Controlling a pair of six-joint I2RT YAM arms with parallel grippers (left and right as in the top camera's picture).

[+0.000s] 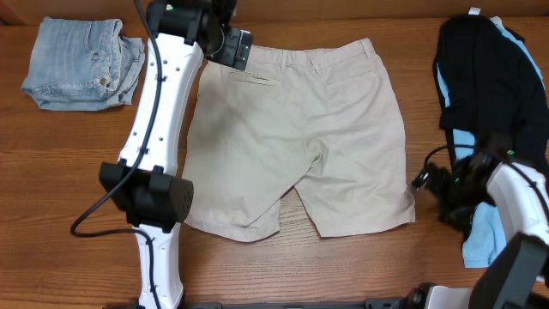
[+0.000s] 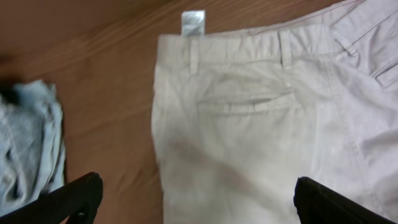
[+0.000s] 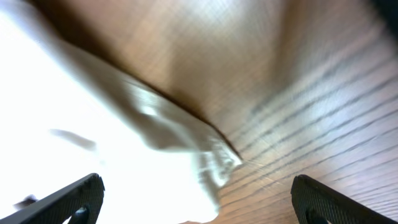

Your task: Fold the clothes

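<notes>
The beige khaki shorts point(image 1: 292, 129) lie spread flat in the middle of the table, waistband at the far side and legs toward the front. My left gripper point(image 1: 230, 48) is open over the waistband's far left corner. The left wrist view shows the shorts point(image 2: 249, 137), the back welt pocket point(image 2: 245, 102) and a small white label point(image 2: 193, 23), with the left gripper point(image 2: 198, 202) open above the cloth's left edge. My right gripper point(image 1: 422, 183) is open beside the right leg's hem corner. In the right wrist view that gripper point(image 3: 198, 200) is open around the shorts' hem corner point(image 3: 205, 155).
Folded faded denim shorts point(image 1: 81, 62) lie at the far left and show in the left wrist view point(image 2: 31, 143). A pile of black and light-blue garments point(image 1: 489, 77) lies at the right edge, close behind my right arm. The table is bare wood point(image 1: 343, 266).
</notes>
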